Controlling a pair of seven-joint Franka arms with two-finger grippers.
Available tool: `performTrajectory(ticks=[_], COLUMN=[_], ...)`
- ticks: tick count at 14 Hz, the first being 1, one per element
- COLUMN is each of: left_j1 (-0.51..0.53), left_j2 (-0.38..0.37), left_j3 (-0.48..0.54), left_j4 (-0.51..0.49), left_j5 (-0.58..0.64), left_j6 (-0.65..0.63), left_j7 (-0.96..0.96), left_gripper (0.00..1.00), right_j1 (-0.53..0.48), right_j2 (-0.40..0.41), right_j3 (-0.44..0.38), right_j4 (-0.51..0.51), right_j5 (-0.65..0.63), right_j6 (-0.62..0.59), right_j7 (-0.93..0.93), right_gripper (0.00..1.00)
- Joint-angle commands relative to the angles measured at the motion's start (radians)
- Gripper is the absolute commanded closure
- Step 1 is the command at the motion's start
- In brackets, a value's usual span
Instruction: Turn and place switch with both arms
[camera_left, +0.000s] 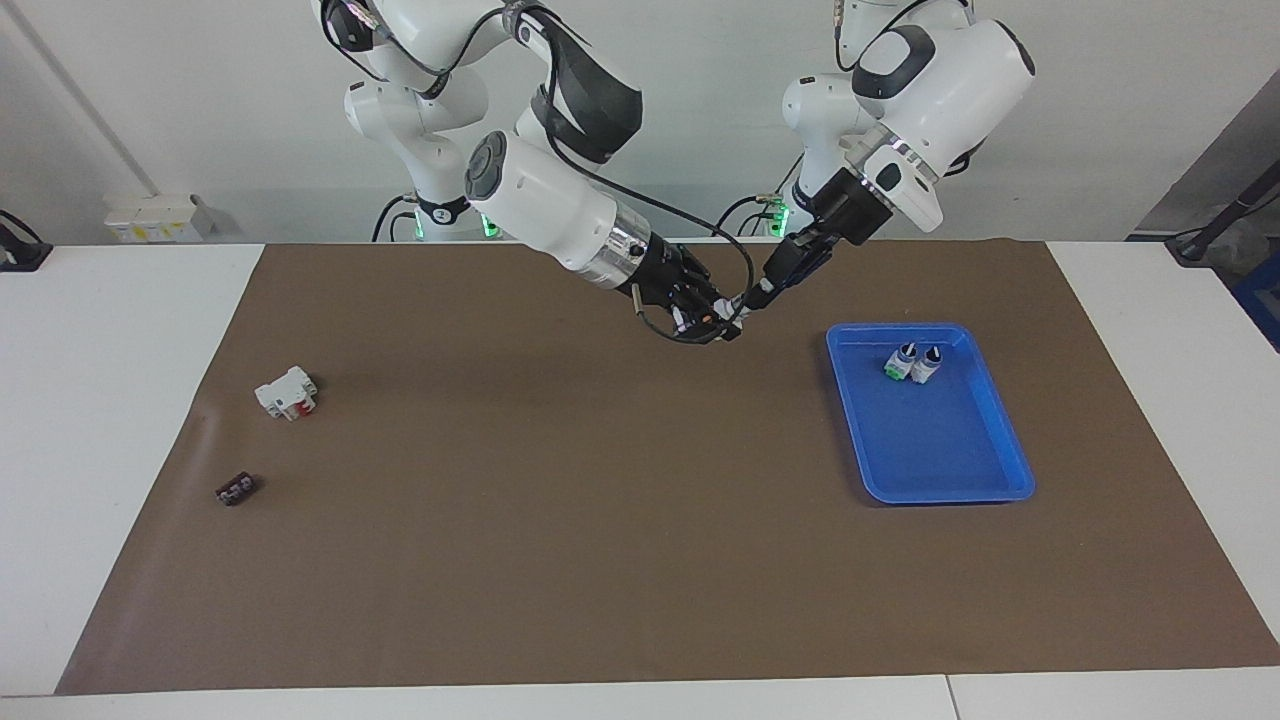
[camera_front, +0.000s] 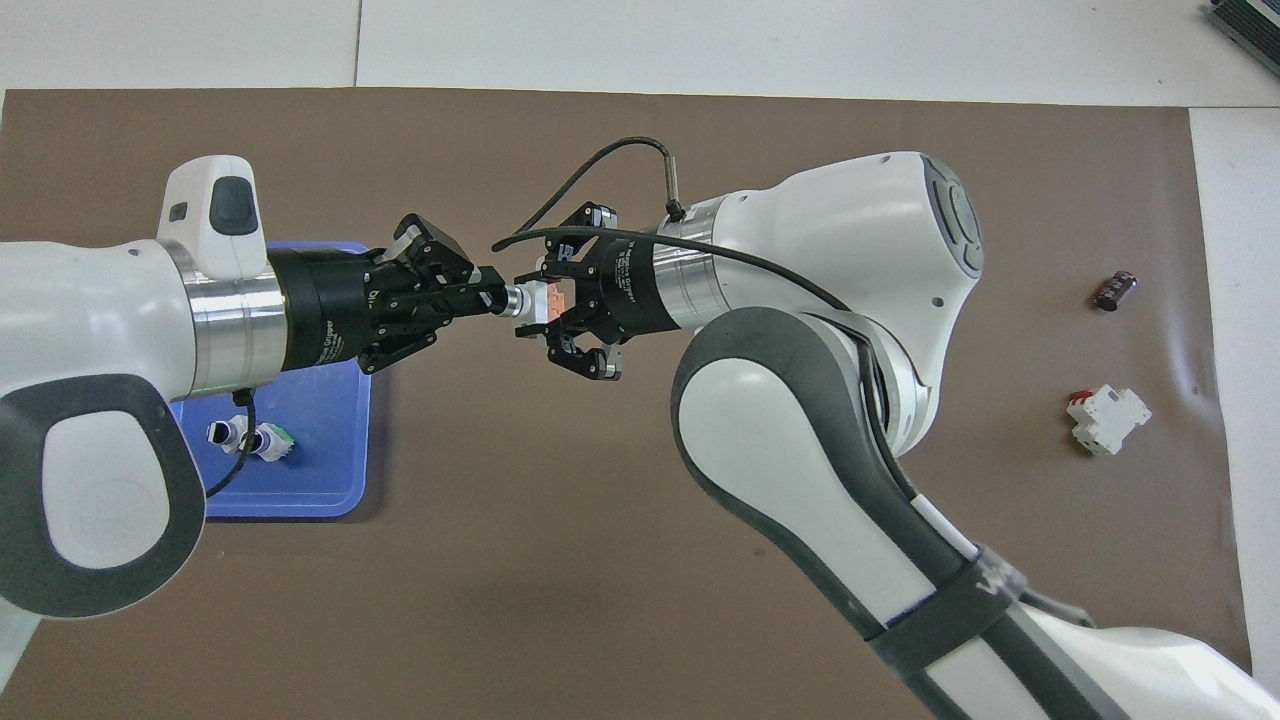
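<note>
Mid-handover: right end effector (camera_front: 548, 303) grips the small white plastic switch with orange block (camera_front: 535, 301), left end effector (camera_front: 490, 297) is clamping its knob end; blue plastic tray (camera_left: 975, 470) drop still pending.

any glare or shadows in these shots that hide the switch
Overhead view: even light, the switch shows clearly between the left gripper and right gripper. Facing view: glossy highlights on the arms, soft shadows under the blue tray; there the grippers largely hide the switch.
</note>
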Motion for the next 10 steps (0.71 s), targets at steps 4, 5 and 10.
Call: performTrajectory(ticks=[4, 5, 10], left_j1=[-0.015, -0.015, -0.029], left_j2=[-0.012, -0.012, -0.015], left_j3=[0.010, 0.010, 0.007], left_j4=[-0.022, -0.022, -0.034], left_j5=[0.004, 0.004, 0.016], left_j6=[0.030, 0.030, 0.018], left_j7=[0.028, 0.028, 0.019], left_gripper=[0.91, 0.98, 1.00], right_j1=[-0.002, -0.002, -0.004], right_j2=[-0.016, -0.016, -0.019], right_j3=[0.005, 0.005, 0.005], right_j4=[-0.010, -0.010, -0.010], right_j5=[0.009, 0.009, 0.009], right_j6=[0.006, 0.006, 0.006], right_j7=[0.010, 0.010, 0.010], right_gripper=[1.00, 1.00, 1.00])
